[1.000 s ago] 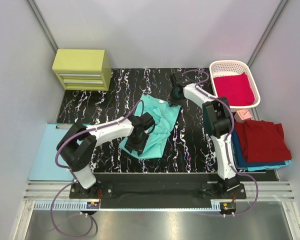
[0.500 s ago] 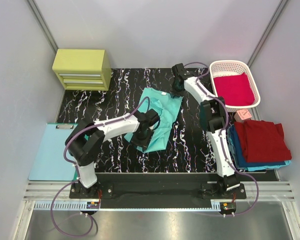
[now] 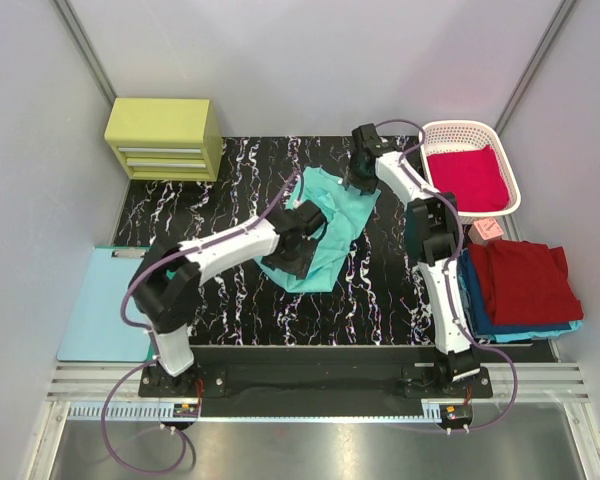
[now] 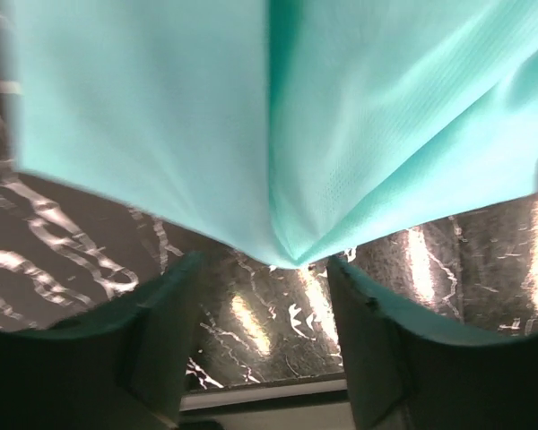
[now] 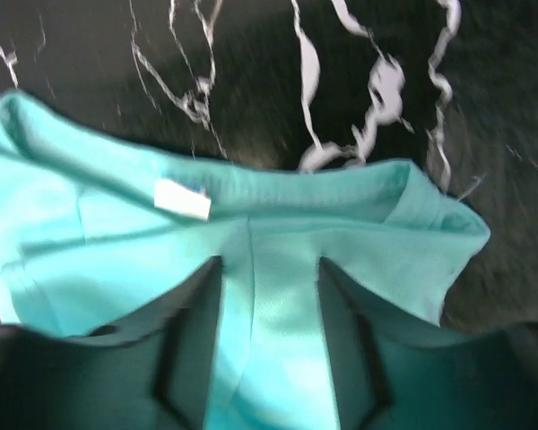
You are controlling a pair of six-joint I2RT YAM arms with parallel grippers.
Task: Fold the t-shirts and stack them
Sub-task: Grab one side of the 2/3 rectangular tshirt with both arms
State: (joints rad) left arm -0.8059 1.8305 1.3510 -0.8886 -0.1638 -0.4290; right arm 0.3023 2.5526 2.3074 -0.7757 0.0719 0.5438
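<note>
The mint-teal t-shirt has been dragged across the table toward the far right and now lies mid-table, drawn out lengthwise; further folding is judged still to come. Its near hem is straddled by the left gripper and its collar by the right gripper, both with jaws parted.

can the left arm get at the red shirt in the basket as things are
Probably not. The left gripper is stretched out to the teal shirt, the basket with the red shirt sits in the far right corner, and the right arm stands between.
</note>
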